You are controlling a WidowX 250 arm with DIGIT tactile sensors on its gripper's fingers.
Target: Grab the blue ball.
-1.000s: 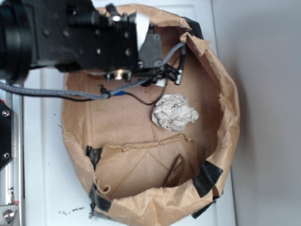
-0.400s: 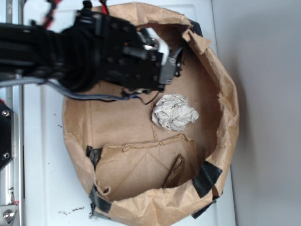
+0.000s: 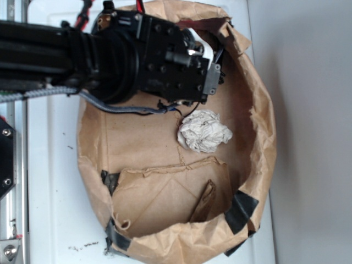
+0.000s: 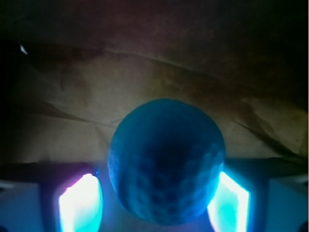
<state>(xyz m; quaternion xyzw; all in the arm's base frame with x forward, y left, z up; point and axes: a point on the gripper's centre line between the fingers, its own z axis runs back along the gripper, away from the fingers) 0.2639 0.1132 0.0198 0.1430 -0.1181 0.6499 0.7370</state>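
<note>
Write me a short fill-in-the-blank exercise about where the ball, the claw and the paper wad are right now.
1. In the wrist view, the blue ball sits between the two fingers of the ____.
2. The crumpled paper wad is ____ in color.
3. The wad lies inside a brown paper ____.

Missing words: claw; white; bag

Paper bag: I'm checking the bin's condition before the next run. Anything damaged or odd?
The paper bag rim is torn and crumpled, patched with black tape. A crumpled paper wad lies inside. The blue ball sits between the claw's fingers.
</note>
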